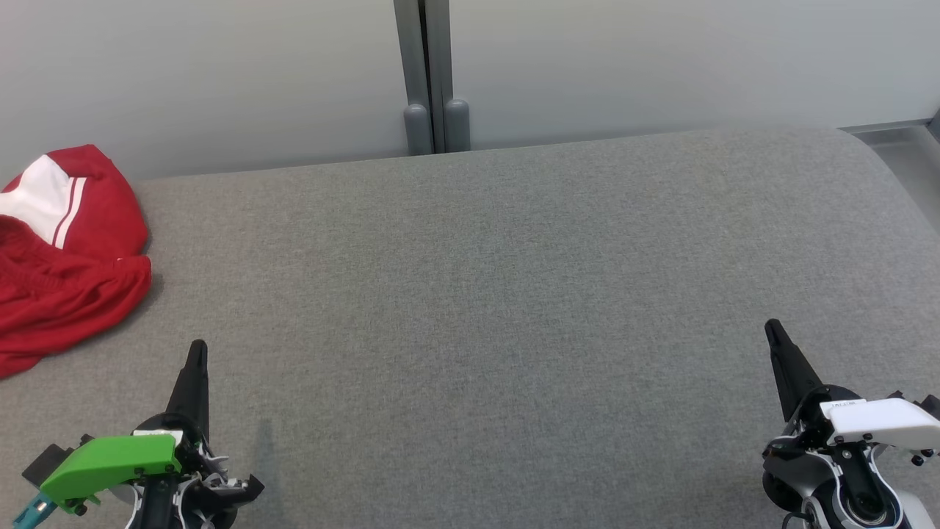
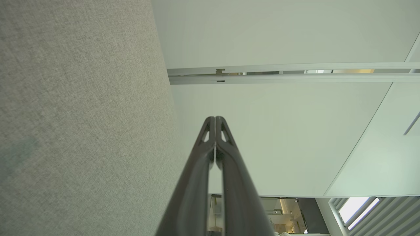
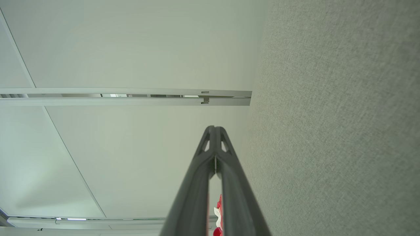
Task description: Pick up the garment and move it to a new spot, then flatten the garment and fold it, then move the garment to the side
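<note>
The garment (image 1: 62, 257) is red with a white panel and stripes, and it lies crumpled at the far left of the grey padded surface (image 1: 499, 294). A sliver of the garment (image 3: 218, 209) peeks between my right fingers in the right wrist view. My left gripper (image 1: 197, 349) hovers at the lower left, shut and empty, a short way to the right of the garment and nearer me. At the lower right my right gripper (image 1: 772, 328) is shut too, holding nothing. In each wrist view the tips meet: left gripper (image 2: 215, 118), right gripper (image 3: 214, 128).
Pale wall panels with a grey vertical post (image 1: 429, 73) rise behind the surface's far edge. The surface rounds off at the back right corner (image 1: 881, 154). Broad bare grey fabric stretches between the two grippers.
</note>
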{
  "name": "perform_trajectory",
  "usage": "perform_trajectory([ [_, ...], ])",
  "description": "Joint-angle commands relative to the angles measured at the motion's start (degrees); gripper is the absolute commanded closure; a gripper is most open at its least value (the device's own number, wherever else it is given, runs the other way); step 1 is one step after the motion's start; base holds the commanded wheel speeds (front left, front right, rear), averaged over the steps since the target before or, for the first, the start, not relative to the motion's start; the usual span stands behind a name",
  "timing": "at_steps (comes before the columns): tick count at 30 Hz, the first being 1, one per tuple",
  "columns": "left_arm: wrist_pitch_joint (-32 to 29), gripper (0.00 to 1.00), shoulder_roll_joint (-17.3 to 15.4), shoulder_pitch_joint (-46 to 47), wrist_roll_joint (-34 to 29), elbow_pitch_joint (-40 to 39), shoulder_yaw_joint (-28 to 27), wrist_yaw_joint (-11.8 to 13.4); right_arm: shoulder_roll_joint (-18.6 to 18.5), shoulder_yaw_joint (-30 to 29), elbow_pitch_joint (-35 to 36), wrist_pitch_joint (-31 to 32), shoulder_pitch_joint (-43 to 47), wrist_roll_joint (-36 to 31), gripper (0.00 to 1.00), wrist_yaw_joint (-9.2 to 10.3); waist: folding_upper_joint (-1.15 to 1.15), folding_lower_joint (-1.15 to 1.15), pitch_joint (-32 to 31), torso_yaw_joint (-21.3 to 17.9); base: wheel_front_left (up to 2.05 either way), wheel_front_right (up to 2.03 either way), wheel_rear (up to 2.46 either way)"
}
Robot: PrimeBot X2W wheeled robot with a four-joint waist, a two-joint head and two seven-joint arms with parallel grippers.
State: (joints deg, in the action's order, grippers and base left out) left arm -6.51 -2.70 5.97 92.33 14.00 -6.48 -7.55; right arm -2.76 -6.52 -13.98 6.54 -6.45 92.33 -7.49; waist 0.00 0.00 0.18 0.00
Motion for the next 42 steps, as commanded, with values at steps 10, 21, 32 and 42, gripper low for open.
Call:
perform_trajectory([
  [10,-0.19,1.00,-0.46,0.64,0.12,-0.06,-0.10,0.17,-0.31,-0.06,0.11,0.11,0.74,0.12,1.00,0.00,0.00,0.00,0.00,0.00,0.00,0.00,0.00],
  [21,-0.19,1.00,-0.46,0.64,0.12,-0.06,-0.10,0.17,-0.31,-0.06,0.11,0.11,0.74,0.12,1.00,0.00,0.00,0.00,0.00,0.00,0.00,0.00,0.00],
  [32,-0.19,1.00,-0.46,0.65,0.12,-0.06,-0.10,0.17,-0.31,-0.06,0.11,0.11,0.74,0.12,1.00,0.00,0.00,0.00,0.00,0.00,0.00,0.00,0.00],
  [42,0.11,1.00,0.25,-0.69,-0.01,1.11,0.22,0.00,0.37,0.16,-1.12,-0.09,0.40,-0.04,1.00,0.01,0.00,0.00,0.00,0.00,0.00,0.00,0.00],
])
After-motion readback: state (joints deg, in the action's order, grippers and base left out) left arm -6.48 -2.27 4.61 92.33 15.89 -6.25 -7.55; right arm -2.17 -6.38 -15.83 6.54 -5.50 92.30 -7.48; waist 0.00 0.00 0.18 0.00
